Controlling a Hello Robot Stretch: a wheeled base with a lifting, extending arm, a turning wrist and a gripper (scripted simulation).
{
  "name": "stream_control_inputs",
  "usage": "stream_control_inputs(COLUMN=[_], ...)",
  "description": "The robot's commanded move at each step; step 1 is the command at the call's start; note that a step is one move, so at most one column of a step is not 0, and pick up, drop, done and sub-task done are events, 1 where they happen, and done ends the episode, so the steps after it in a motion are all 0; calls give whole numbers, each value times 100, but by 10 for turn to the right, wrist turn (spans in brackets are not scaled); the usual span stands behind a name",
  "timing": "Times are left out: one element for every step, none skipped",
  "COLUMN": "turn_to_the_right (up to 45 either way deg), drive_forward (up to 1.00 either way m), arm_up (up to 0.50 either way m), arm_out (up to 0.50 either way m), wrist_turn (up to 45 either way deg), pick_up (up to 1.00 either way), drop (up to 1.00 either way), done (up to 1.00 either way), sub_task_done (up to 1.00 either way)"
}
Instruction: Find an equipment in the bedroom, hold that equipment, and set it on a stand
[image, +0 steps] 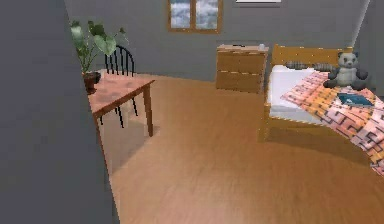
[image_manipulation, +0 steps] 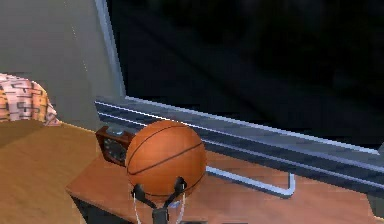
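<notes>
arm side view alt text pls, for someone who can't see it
An orange basketball is at the middle, with the gripper at its lower edge; I cannot tell whether it is held. It is over a wooden stand that bears a large dark television behind and a small dark box to the ball's left.

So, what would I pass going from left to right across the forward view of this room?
A potted plant, then the window on the back wall, then the wooden dresser, then the bed with a teddy bear sitting on it.
</notes>
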Motion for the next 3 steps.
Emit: stream_control_inputs(turn_to_the_right=[0, 0, 0], drive_forward=[0, 0, 0], arm_up=[0, 0, 0], arm_out=[44, 44, 0], wrist_turn=[0, 0, 0], pick_up=[0, 0, 0], drop=[0, 0, 100], done=[0, 0, 0], sub_task_done=[0, 0, 0])
